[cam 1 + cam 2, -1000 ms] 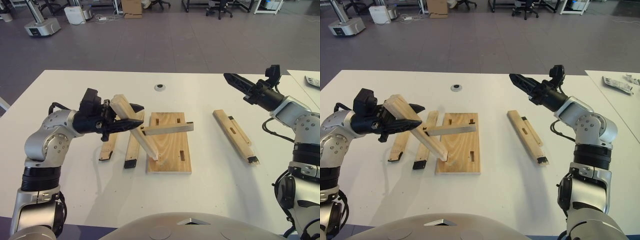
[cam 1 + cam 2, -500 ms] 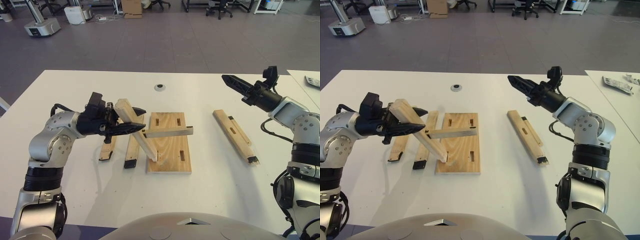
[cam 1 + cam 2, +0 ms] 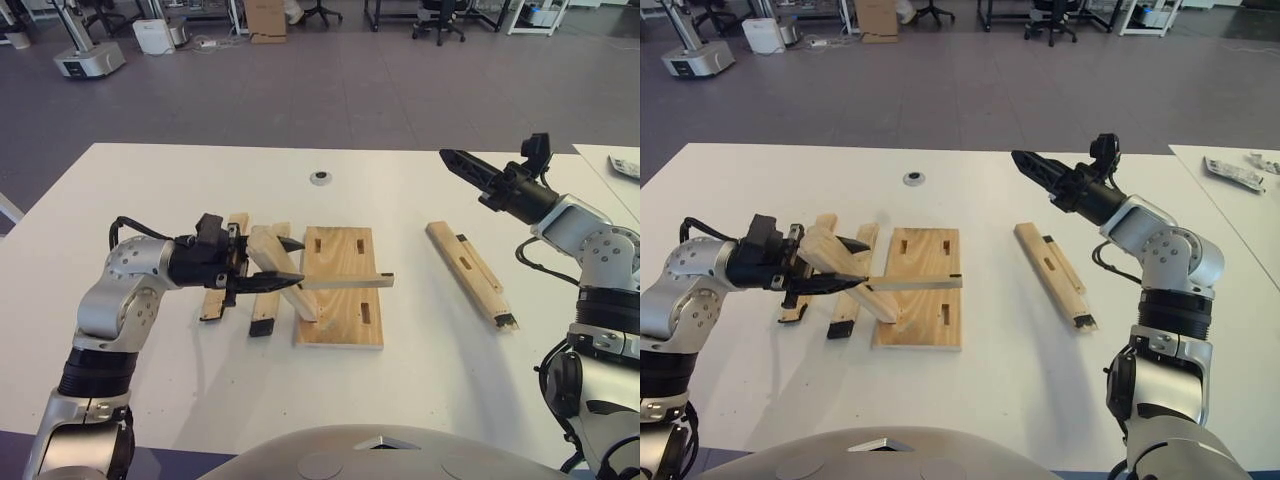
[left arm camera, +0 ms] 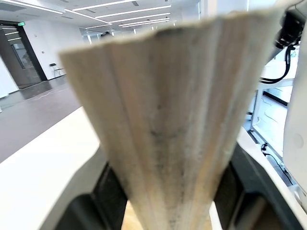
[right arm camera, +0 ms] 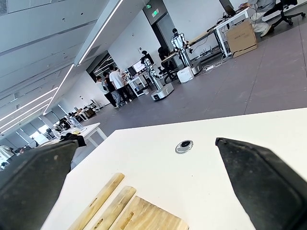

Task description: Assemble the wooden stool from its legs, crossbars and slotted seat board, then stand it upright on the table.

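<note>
The left gripper (image 3: 285,262) is clamped on the upper end of a wooden leg (image 3: 300,300). The leg is tilted, its long axis sloping down and to the right. Its lower end rests on the seat board (image 3: 340,325) near that board's left edge. A crossbar (image 3: 350,281) is joined to the leg and sticks out sideways to the right. It lies about level above the board and reaches just past the board's right edge.

The board lies flat in the middle of the white table (image 3: 150,190), slots facing up and long axis running away from the robot. Two more legs (image 3: 262,315) (image 3: 211,303) lie flat just to its left, roughly parallel to it, their upper parts partly hidden by the left gripper.

To the right of the board, well apart from it, a pair of wooden pieces (image 3: 462,268) lies side by side on a diagonal.

The right gripper (image 3: 450,157) is raised over the table's far right side, pointing left, with its fingers spread wide and nothing between them.
</note>
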### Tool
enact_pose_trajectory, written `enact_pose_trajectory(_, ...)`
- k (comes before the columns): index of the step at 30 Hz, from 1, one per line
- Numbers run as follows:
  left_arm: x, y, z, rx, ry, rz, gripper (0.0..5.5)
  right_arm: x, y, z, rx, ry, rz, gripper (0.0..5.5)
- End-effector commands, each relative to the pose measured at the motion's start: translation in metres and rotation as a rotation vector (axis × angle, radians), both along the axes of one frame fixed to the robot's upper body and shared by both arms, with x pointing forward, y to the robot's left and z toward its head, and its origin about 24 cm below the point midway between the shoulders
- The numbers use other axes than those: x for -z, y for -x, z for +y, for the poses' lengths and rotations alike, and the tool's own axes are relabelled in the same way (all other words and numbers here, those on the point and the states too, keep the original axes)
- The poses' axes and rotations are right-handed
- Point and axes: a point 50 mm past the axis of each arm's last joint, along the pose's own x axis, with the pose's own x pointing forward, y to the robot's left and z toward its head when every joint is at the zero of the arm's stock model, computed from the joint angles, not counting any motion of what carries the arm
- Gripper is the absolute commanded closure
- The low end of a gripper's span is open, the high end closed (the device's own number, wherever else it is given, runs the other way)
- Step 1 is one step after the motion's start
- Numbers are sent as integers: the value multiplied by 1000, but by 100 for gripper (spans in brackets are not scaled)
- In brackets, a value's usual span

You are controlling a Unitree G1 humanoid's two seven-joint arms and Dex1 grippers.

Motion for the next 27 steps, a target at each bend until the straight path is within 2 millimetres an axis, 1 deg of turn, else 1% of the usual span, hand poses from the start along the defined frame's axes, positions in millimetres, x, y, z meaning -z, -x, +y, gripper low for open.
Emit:
enact_pose_trajectory(1,60,27,7,-65,-205,398,344,0,0,1,16,-3,11,10)
enact_pose_trajectory(3,66,25,11,-100,-257,468,344,1,-1,0,26,-4,17,10)
enact_pose_trajectory(6,69,18,6,-140,-298,457,344,1,-4,2,35,-2,16,10)
enact_pose_trajectory(9,65,13,2,-187,-217,435,344,0,-4,1,47,-8,20,10)
enact_pose_trajectory(11,64,14,3,-168,-226,413,344,1,-5,1,66,-5,24,10)
enact_pose_trajectory(12,64,13,4,-174,-231,403,307,1,-5,1,70,-5,25,10)
enact_pose_trajectory(13,64,12,5,-179,-237,393,286,1,-5,1,73,-6,26,10)
enact_pose_trajectory(16,64,7,7,-208,-252,351,235,2,-5,2,78,-9,28,10)
enact_pose_trajectory(19,64,4,8,-222,-261,319,184,2,-4,4,79,-12,28,10)
enact_pose_trajectory(20,64,3,9,-231,-266,311,175,3,-4,4,79,-13,27,10)
enact_pose_trajectory(21,65,3,10,-238,-275,308,153,3,-4,5,79,-13,27,10)
enact_pose_trajectory(22,67,6,13,-245,-302,314,144,3,-3,5,79,-13,27,10)
enact_pose_trajectory(23,71,12,17,-234,-366,349,119,3,-2,4,82,-9,28,10)
enact_pose_trajectory(25,86,22,24,-272,-483,405,91,5,3,8,41,0,21,10)
enact_pose_trajectory(26,90,25,26,-301,-511,420,68,6,5,11,25,5,19,10)
enact_pose_trajectory(27,92,26,26,-359,-501,439,45,7,6,13,19,6,19,10)
